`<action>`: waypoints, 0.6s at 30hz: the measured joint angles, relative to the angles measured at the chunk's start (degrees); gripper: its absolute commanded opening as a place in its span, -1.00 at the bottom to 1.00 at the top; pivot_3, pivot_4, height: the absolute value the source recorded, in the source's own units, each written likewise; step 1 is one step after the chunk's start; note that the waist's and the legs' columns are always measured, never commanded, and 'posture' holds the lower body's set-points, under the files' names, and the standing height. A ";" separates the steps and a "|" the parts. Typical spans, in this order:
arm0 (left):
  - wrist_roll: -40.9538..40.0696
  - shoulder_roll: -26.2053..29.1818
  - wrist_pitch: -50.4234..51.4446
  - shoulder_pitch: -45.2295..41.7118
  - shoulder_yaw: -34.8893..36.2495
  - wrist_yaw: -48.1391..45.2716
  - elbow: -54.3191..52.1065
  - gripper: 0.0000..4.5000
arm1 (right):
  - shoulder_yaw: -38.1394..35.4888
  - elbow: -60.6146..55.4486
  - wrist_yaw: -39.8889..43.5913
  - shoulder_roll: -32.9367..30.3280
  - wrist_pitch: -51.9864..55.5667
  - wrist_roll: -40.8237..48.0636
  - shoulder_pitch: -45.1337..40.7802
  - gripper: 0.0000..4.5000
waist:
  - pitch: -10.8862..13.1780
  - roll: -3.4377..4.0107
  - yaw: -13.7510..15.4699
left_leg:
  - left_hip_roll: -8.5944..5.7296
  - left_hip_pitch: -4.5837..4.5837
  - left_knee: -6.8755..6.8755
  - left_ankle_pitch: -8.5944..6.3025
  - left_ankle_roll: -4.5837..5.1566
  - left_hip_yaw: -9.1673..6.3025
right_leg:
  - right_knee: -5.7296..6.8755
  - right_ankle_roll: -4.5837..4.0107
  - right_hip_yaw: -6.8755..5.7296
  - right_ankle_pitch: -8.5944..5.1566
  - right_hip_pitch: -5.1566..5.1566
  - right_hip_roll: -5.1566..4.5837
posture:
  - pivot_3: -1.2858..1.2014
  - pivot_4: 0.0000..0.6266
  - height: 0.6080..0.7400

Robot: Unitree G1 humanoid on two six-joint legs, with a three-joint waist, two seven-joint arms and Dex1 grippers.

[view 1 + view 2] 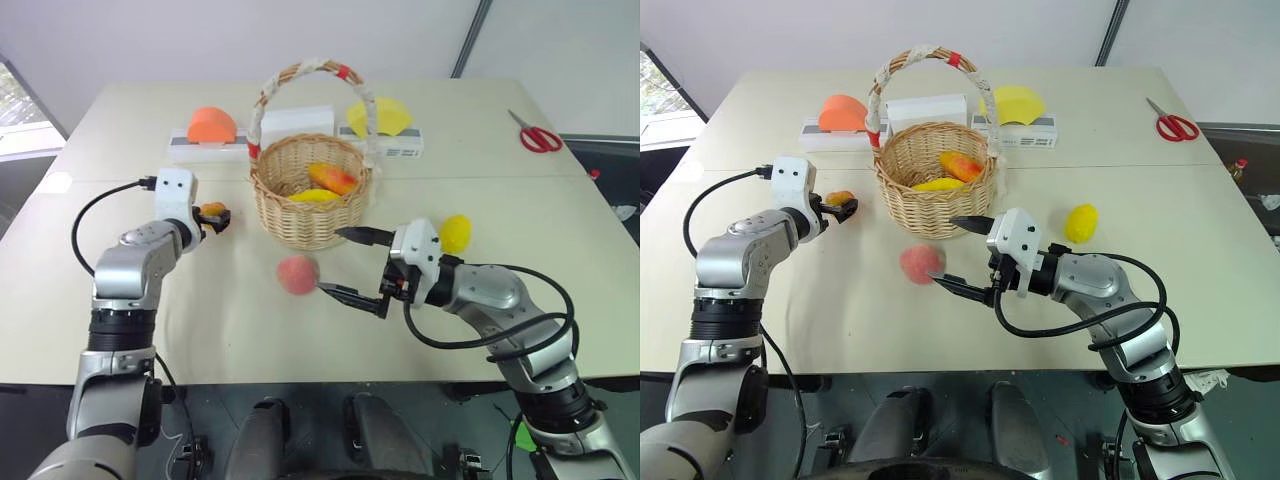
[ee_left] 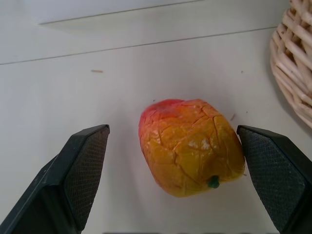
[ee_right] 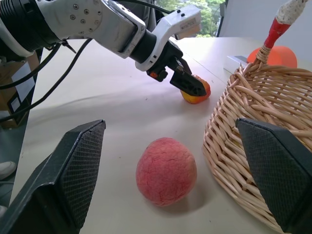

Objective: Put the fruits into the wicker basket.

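Note:
The wicker basket [image 1: 310, 205] stands mid-table with an orange-red fruit [image 1: 333, 178] and a yellow one [image 1: 313, 196] inside. A yellow-orange apple with a red blush [image 2: 191, 146] lies on the table left of the basket. My left gripper [image 1: 215, 218] is open, one finger on each side of the apple. A pink peach [image 1: 298, 273] lies in front of the basket. My right gripper [image 1: 332, 260] is open just to the right of the peach, pointing toward it and holding nothing. A yellow lemon [image 1: 456, 233] lies behind the right wrist.
Behind the basket are an orange half-dome on a grey block [image 1: 211, 125], a white box [image 1: 295, 122] and a yellow wedge on a white block [image 1: 380, 117]. Red scissors [image 1: 540, 135] lie at the far right. The table's front edge [image 1: 300, 375] runs close below both arms.

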 measured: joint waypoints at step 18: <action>2.88 2.17 -6.12 3.97 -1.45 -2.93 -0.88 -0.18 | 2.25 0.00 -0.98 1.78 0.20 -1.60 -0.40 1.00 | 0.00 0.00 -0.26 | 0.10 -0.02 0.02 0.00 0.00 -0.01 | 0.05 0.00 0.01 0.00 -0.04 -0.06 | 0.03 -0.52 1.00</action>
